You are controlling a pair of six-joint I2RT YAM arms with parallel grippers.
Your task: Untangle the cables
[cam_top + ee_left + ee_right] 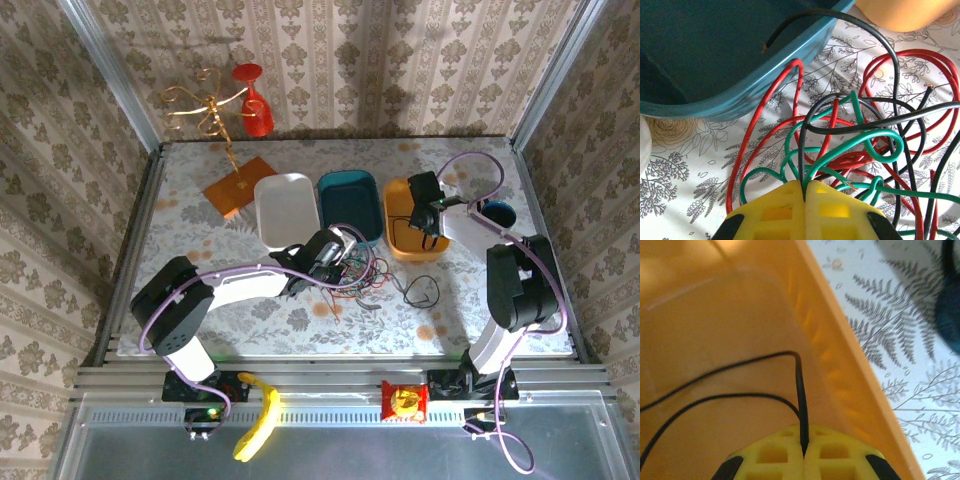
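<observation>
The left gripper [805,200] is closed on a black cable [801,160] among a red cable [912,51] and a green cable [865,134]. The right gripper [804,452] pinches a black wire [800,385] above the orange bin [715,365].

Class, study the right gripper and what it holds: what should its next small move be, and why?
Probably open the right gripper and let go: it is shut on the thin black wire already inside the orange plastic tub, while the left gripper grips the tangle of red, green and black wires.
</observation>
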